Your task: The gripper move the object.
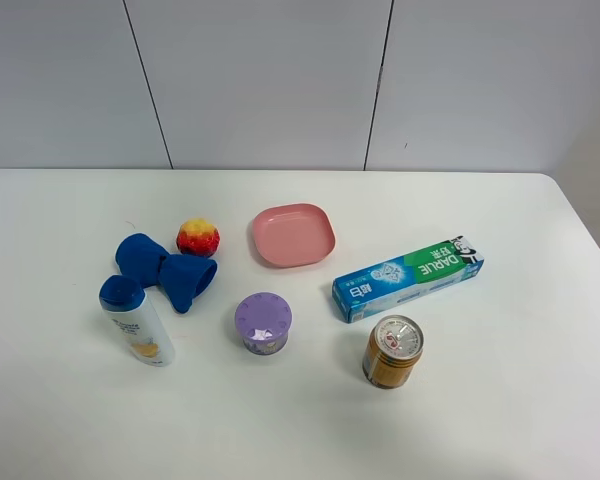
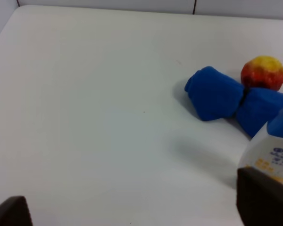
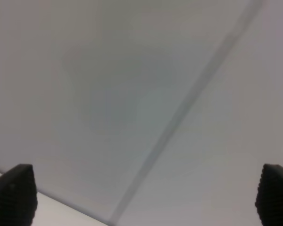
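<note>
The object, a small bumpy ball (image 1: 197, 237) in red, orange and yellow, sits on the white table next to a blue cloth (image 1: 165, 270). It also shows in the left wrist view (image 2: 262, 72), touching the cloth (image 2: 226, 96). My left gripper (image 2: 137, 206) is open and empty, well short of the ball, with only its dark fingertips (image 2: 263, 197) showing. My right gripper (image 3: 142, 194) is open and empty and faces the grey wall. Neither arm shows in the exterior high view.
A white bottle with a blue cap (image 1: 137, 320) stands in front of the cloth. A pink plate (image 1: 293, 235), a purple lidded tub (image 1: 263, 322), a toothpaste box (image 1: 407, 280) and a gold can (image 1: 392, 351) stand to the right of the ball.
</note>
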Tool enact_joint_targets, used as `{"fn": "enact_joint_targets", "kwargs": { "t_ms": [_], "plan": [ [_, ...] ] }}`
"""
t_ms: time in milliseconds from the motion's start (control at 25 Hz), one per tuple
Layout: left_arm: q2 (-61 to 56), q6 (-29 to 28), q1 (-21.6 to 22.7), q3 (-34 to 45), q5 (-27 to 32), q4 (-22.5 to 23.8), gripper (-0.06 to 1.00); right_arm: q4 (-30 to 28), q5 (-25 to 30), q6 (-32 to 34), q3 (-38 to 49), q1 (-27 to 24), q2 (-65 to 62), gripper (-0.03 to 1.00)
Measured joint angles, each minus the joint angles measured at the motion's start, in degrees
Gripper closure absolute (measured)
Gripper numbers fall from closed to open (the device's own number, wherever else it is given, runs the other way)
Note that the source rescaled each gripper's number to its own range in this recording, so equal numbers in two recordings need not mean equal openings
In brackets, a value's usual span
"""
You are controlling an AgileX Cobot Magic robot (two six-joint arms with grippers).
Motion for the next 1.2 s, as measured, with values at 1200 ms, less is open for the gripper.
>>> {"fn": "enact_joint_targets", "kwargs": {
  "t_ms": [1200],
  "plan": [
    [0.00, 0.00, 0.00, 0.00, 0.00, 0.00, -0.06, 23.48, 1.30, 0.69, 72.60, -33.27, -72.29, -0.03]
  ]
}}
